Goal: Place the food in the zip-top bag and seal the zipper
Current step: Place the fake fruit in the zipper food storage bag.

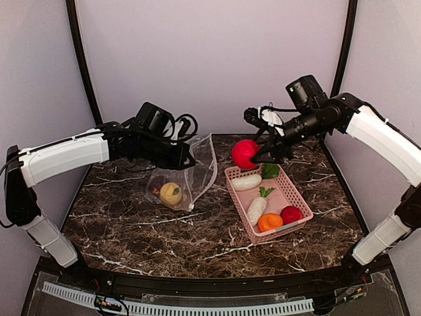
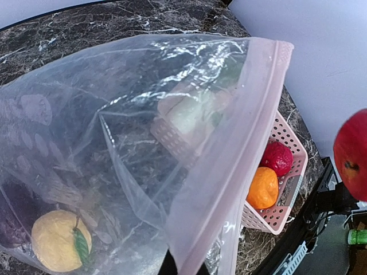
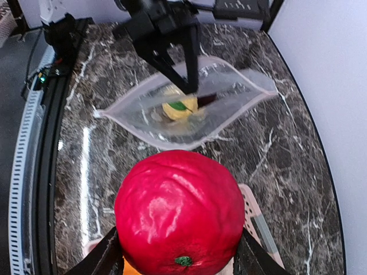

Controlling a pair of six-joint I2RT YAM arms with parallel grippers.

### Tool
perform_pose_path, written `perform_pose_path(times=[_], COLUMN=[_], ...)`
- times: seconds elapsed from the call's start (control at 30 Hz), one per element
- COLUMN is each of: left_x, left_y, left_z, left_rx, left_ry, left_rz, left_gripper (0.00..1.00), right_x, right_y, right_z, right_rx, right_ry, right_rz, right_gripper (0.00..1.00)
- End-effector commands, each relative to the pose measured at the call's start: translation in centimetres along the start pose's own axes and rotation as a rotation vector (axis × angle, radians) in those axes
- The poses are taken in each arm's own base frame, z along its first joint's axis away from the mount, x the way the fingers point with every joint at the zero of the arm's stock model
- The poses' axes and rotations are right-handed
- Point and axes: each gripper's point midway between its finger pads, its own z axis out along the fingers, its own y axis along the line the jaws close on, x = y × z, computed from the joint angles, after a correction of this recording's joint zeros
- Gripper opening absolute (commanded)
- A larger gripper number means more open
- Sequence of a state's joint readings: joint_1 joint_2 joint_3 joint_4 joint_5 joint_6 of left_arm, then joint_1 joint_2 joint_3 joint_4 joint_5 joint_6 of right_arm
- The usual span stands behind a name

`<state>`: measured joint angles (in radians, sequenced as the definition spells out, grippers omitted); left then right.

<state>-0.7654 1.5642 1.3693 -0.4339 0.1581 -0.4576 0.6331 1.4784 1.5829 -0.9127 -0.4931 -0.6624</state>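
Now our right jaws clamp the red ball [image 1: 245,153] near the far edge of the surface [image 1: 131,230], beside the zip-top bag [image 1: 197,174], whose zipper [image 2: 229,160] our left jaws pinch. If that mouth sags or narrows, the ball may strike the zipper and roll off.

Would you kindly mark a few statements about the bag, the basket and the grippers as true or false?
1. The right gripper holds a red ball. True.
2. The bag is empty. False: a yellow ball lies inside.
3. An orange lies in the basket. True.
4. The zipper is sealed. False: the left gripper pinches one edge and the mouth gapes open.
5. Both radishes are in the bag. False: both lie in the basket.
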Motion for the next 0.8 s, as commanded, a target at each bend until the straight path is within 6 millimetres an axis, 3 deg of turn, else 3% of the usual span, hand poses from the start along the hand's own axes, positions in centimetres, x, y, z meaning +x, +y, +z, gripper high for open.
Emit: perform_pose_path(times=[0.0, 0.17, 0.4, 0.6, 0.77], left_x=[-1.0, -2.0, -2.3, -2.3, -2.8], left_y=[-1.2, -1.9, -2.7, -3.8, -4.4], left_z=[-1.4, -2.7, -4.0, -4.3, -5.3], left_rx=[-0.018, -0.036, -0.024, 0.028, 0.047], left_ry=[0.003, 0.004, -0.005, -0.024, -0.044], left_rz=[-0.004, -0.014, -0.036, -0.054, -0.059], left_gripper=[0.01, 0.01, 0.01, 0.01, 0.01], right_x=[-6.1, -9.1, -11.2, -11.6, -10.1], right_y=[2.5, 3.4, 1.5, 0.9, 0.1], right_z=[-1.3, -0.8, 0.9, 2.9, 5.3], right_rx=[-0.133, -0.25, -0.255, -0.316, -0.323], right_ry=[-0.211, -0.296, -0.323, -0.318, -0.262], right_rz=[0.001, 0.055, 0.101, 0.162, 0.22], right_gripper=[0.49, 0.49, 0.5, 0.5, 0.5])
